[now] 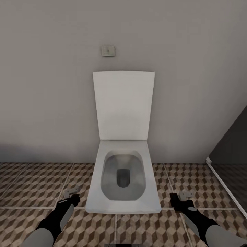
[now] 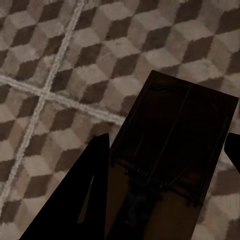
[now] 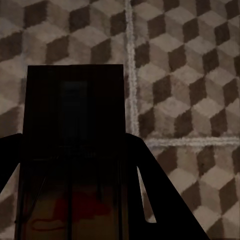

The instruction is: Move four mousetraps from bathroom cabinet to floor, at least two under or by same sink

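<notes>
The left hand (image 1: 71, 192) grips a mousetrap (image 2: 172, 145) and the right hand (image 1: 182, 198) grips another mousetrap (image 3: 75, 125), both held above the bathroom floor (image 1: 31, 185), with a white toilet (image 1: 123, 178) between the hands.

A white toilet (image 1: 123, 178) stood against a plain grey wall (image 1: 48, 85), its square lid (image 1: 123, 104) raised upright. A small flush plate (image 1: 107, 50) sat on the wall above it. A dark shower enclosure (image 1: 231, 151) stood at the right.
</notes>
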Robot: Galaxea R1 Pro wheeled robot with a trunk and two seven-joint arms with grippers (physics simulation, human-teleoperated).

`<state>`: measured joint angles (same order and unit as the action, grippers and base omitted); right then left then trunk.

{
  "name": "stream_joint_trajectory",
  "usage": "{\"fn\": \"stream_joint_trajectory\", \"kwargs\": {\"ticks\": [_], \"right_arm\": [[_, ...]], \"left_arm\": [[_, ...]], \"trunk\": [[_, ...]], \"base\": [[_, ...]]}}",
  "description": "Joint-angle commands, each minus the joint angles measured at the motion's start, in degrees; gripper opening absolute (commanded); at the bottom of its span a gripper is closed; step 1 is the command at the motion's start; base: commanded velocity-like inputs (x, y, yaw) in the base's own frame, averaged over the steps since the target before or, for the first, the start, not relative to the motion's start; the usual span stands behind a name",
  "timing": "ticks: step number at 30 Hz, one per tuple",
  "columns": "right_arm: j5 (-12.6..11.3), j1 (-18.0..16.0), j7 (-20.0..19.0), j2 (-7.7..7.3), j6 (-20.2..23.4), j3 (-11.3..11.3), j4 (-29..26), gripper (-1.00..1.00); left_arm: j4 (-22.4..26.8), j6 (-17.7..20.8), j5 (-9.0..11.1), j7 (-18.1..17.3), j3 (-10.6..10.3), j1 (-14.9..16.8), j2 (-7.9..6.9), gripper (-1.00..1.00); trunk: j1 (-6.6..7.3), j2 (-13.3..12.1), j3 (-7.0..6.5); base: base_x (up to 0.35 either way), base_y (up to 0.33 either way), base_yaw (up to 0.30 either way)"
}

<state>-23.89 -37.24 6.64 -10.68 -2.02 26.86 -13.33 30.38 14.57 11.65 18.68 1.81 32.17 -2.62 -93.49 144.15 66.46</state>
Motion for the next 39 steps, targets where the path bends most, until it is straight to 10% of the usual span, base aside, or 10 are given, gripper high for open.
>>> {"fn": "stream_joint_trajectory", "kwargs": {"ticks": [1,30,39], "right_arm": [[-0.7,0.0,0.2,-0.04,-0.2,0.5,-0.1,-1.0],[-0.8,-0.2,0.5,-0.57,-0.2,0.4,-4.0,-1.0],[-0.8,-0.2,0.5,-0.58,-0.2,0.4,-4.0,-1.0]], "left_arm": [[0.1,-0.3,0.5,0.3,-0.1,0.0,-0.09,-1.0],[2.3,-1.1,0.6,0.0,-0.1,0.0,-0.8,-1.0],[2.7,-1.1,0.6,0.4,-0.1,0.0,-0.7,-1.0]], "trunk": [[-0.01,0.0,0.28],[-0.76,0.4,6.7],[-0.76,0.4,6.7]], "base": [[0.0,0.0,0.0],[0.0,0.0,0.0],[0.0,0.0,0.0]]}}
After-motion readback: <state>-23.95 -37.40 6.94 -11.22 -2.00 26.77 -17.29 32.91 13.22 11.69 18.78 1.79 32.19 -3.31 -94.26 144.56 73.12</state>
